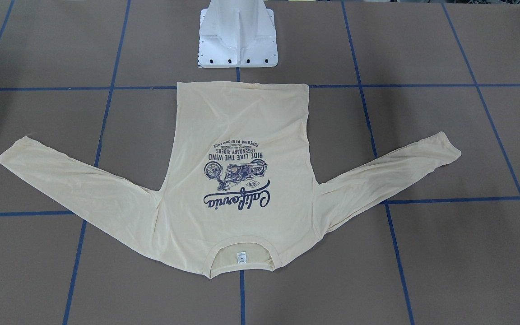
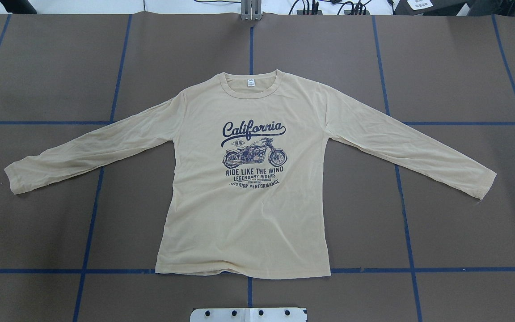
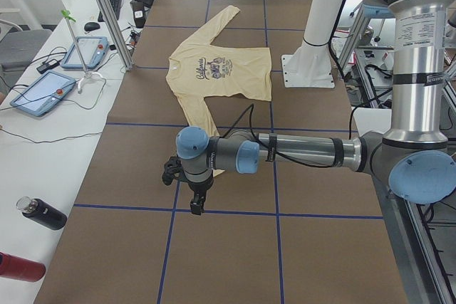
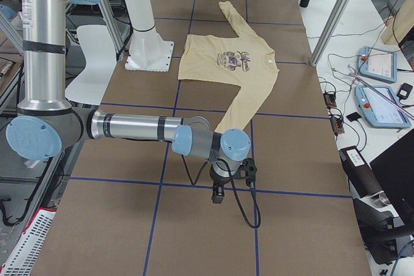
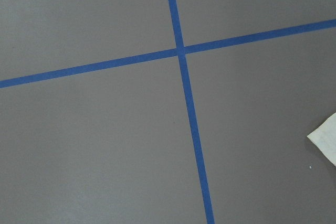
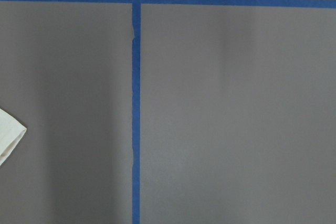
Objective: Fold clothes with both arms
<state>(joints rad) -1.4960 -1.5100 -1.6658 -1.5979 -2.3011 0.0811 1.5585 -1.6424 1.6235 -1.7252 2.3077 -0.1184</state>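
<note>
The silver-grey tubular left arm (image 3: 306, 151) and matching right arm (image 4: 132, 126) wear light blue caps (image 3: 191, 142) just behind the black left pincer (image 3: 194, 206) and right pincer (image 4: 218, 197), with black cables (image 4: 244, 210) looping beside each.

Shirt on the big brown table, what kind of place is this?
Probably a robot lab: a left arm and right arm reach over a table gridded with blue tape, and teach pendants lie on the side bench.

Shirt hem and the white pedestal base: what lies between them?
Only bare brown table with a short strip of blue tape, clearest in the overhead view.
</note>
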